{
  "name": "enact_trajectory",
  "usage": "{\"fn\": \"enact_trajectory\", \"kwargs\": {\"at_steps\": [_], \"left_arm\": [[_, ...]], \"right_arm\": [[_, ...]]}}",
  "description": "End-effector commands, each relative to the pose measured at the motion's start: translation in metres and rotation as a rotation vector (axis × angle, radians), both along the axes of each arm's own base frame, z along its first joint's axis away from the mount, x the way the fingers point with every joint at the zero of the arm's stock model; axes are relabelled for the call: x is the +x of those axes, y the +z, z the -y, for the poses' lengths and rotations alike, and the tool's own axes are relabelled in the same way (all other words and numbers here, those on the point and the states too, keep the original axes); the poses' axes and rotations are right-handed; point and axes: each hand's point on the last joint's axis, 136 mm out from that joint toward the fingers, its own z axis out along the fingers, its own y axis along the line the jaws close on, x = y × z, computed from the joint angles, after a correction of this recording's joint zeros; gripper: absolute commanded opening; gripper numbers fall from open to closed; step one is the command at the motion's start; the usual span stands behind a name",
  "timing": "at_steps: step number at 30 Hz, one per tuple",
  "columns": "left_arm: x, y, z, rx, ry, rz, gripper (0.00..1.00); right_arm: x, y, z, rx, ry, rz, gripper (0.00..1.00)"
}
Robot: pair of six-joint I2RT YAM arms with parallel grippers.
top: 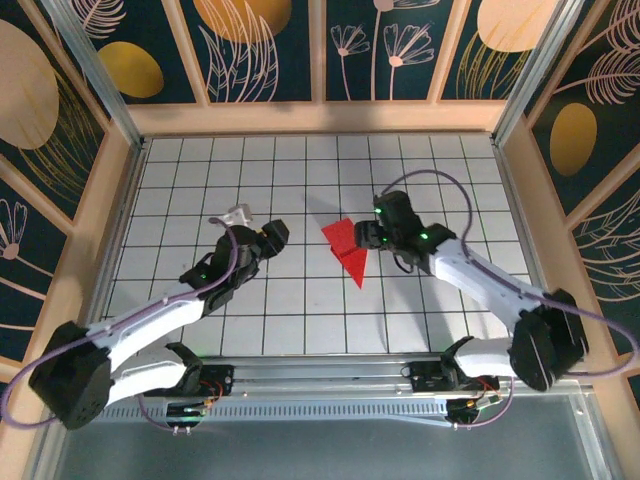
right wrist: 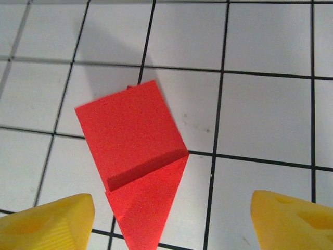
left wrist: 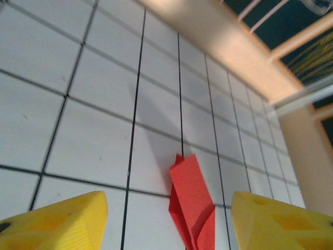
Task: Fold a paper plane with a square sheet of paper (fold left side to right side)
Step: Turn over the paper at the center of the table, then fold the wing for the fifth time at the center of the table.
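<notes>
Gridwork of white tiles with black lines covers the worktop [top: 220, 327], and near its middle lies the red paper [top: 347, 247], folded flat into a kite-like shape whose point aims at the near edge. Around the worktop stand a pale wooden frame [top: 320, 117] and dark panels [top: 265, 45] printed with gold ovals and line-drawn leaves. A metal rail [top: 330, 375] runs along the near edge above the arm bases, and purple cables [top: 440, 178] loop over both arms. The right tool [top: 372, 236] sits just beside the paper's right edge. From above its black body covers the fingers, so I cannot tell whether it touches the paper. The right wrist view shows the right tool [right wrist: 171, 203] with its yellow fingers [right wrist: 291, 219] set wide apart and the red paper [right wrist: 136, 166] lying on the tiles between and beyond them, unclamped. One layer there lifts a little along a slanted fold and casts a dark band, and the pointed end is cut off at the bottom edge. The left tool [top: 272, 236] is moving in the air on the far side of a tile-wide gap from the paper. A small white part [top: 237, 214] beside it is too indistinct to name. In the left wrist view, the left tool [left wrist: 166, 208] also has its yellow fingers [left wrist: 57, 221] spread, holding nothing. The red paper [left wrist: 191, 205] appears at a slant there, with its lower end cropped.
</notes>
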Motion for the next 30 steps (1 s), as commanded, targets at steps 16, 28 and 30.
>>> {"fn": "enact_trajectory", "kwargs": {"at_steps": [16,28,30], "left_arm": [[0.037,-0.074,0.114,-0.137,-0.271,-0.255,0.55],[0.051,-0.113,0.141,-0.15,-0.305,-0.331,0.47],[0.05,-0.121,0.141,-0.147,-0.304,-0.347,0.42]], "right_arm": [[-0.014,0.024,0.055,0.628,-0.099,0.068,0.95],[-0.018,0.019,0.061,0.619,-0.09,0.053,0.94],[-0.019,0.018,0.062,0.623,-0.089,0.05,0.94]]}}
